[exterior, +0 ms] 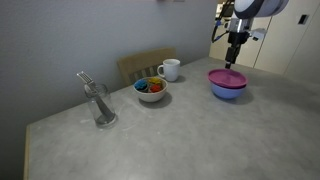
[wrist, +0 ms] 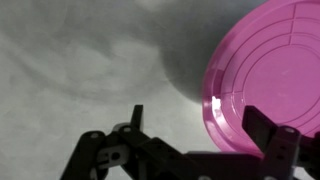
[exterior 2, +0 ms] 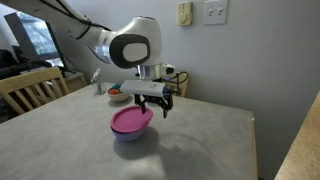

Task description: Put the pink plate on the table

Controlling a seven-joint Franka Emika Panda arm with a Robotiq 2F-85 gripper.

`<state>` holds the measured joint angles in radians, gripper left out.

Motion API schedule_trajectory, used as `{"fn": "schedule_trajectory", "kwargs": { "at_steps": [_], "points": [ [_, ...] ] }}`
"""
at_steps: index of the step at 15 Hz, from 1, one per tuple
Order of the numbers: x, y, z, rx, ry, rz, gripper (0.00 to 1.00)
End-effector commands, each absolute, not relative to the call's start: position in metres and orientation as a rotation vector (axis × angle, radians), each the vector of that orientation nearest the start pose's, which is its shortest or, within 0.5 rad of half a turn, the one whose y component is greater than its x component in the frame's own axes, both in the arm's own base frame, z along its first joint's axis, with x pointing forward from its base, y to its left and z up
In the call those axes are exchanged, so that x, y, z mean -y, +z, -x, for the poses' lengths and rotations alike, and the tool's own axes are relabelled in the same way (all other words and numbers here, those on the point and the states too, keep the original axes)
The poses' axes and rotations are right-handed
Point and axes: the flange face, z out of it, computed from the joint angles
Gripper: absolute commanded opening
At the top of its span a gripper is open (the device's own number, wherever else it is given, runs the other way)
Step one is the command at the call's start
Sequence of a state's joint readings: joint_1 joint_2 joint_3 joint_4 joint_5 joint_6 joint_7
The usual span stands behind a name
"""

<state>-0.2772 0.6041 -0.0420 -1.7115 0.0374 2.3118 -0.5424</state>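
Observation:
The pink plate [exterior: 227, 77] rests on top of the lavender-blue bowl [exterior: 228, 91] on the grey speckled table [exterior: 180, 140]. It also shows in an exterior view [exterior 2: 129, 120] and fills the right of the wrist view [wrist: 270, 70]. My gripper [exterior: 234, 55] hangs just above the plate's far rim, fingers pointing down. It also shows in an exterior view [exterior 2: 152, 108]. In the wrist view the gripper [wrist: 200, 125] is open, its fingers either side of the plate's rim, with nothing held.
A white bowl with colourful contents [exterior: 151, 90], a white mug [exterior: 170, 69] and a glass with a metal utensil [exterior: 100, 105] stand on the table. A wooden chair [exterior: 145, 65] sits behind it. A wall stands close behind.

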Motion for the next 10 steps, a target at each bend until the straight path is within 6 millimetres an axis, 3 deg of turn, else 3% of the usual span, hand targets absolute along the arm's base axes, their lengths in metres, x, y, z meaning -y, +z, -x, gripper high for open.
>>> {"fn": "schedule_trajectory", "kwargs": {
  "at_steps": [1,4,7,8,10],
  "points": [
    [0.2135,0.2367,-0.6444,0.349,0.036,3.06,1.0],
    [0.2139,0.2378,-0.6428,0.346,0.057,3.043,1.0],
    [0.2164,0.2361,-0.6433,0.336,0.074,3.031,0.86],
    [0.2176,0.2343,-0.6434,0.334,0.082,3.026,0.89],
    [0.2197,0.2311,-0.6433,0.335,0.092,3.013,0.85]
  ]
}}
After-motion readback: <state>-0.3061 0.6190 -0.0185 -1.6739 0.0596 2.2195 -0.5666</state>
